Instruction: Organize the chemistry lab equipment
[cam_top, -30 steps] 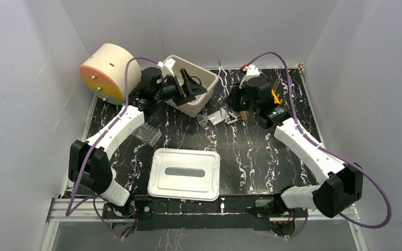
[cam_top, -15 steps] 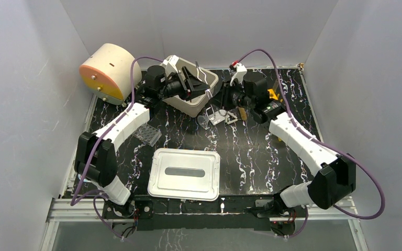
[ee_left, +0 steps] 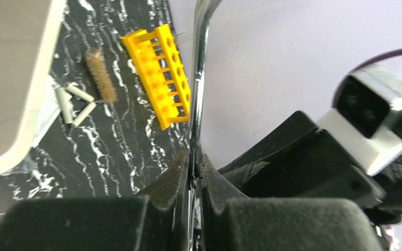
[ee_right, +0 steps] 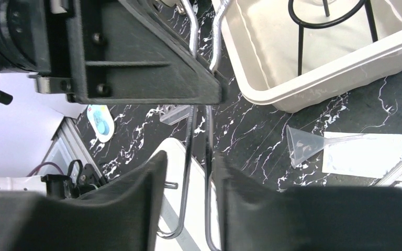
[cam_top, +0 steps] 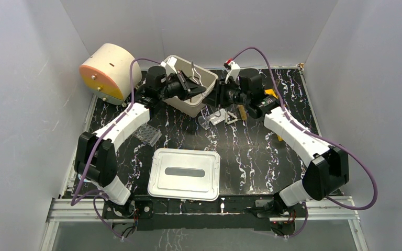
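Note:
My left gripper (ee_left: 194, 157) is shut on the thin shaft of the metal forceps (ee_left: 199, 78), which runs up out of its jaws. The forceps' two handle loops (ee_right: 191, 136) pass between the fingers of my right gripper (ee_right: 188, 162), which stands open: one loop lies against the right finger, with a gap at the left finger. Both grippers meet by the near corner of the cream bin (cam_top: 209, 81). A black wire ring stand (ee_right: 327, 10) sits inside the bin. A clear funnel (ee_right: 303, 146) lies on the black mat just right of the bin.
A tan-bristled brush (ee_left: 100, 76), short white tubes (ee_left: 76, 102) and a yellow tube rack (ee_left: 162, 78) lie at the back right. The bin's lid (cam_top: 185, 173) rests at the near middle, a clear tray (cam_top: 149, 134) left of it. The big cream cylinder (cam_top: 107, 70) stands back left.
My left gripper has closed on the forceps over the bin. The right arm carried the forceps leftward to it, and its jaws have since widened.

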Robot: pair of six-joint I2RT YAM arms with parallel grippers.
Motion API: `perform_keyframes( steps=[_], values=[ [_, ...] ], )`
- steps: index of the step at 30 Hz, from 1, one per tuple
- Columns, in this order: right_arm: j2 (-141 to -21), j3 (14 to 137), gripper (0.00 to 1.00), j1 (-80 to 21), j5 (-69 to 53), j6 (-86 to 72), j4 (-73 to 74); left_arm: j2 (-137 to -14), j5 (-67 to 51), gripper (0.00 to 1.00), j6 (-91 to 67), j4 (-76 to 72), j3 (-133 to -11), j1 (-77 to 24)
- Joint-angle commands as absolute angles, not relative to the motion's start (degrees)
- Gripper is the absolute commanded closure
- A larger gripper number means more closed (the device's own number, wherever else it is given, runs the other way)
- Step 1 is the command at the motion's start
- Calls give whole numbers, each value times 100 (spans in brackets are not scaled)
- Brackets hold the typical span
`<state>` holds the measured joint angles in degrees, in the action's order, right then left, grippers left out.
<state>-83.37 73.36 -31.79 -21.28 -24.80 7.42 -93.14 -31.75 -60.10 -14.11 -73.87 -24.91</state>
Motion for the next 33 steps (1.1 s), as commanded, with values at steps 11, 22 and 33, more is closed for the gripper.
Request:
perform_keyframes(
  steps=[11, 22, 33],
  values=[
    [-7923, 7612, 33, -3179, -1464, -2314, 678, -8946, -756, 100, -5062, 836, -8292, -1933],
    [-7427, 7391, 33, -3175, -801, -2048, 1320, -10266, 586, 100, -5135, 2115, -9916, -1775],
    [-7197, 7314, 32, -3166, -617, -1711, 1580, -11108, 828, 100, -5688, 2806, -10581, -1780]
  ],
)
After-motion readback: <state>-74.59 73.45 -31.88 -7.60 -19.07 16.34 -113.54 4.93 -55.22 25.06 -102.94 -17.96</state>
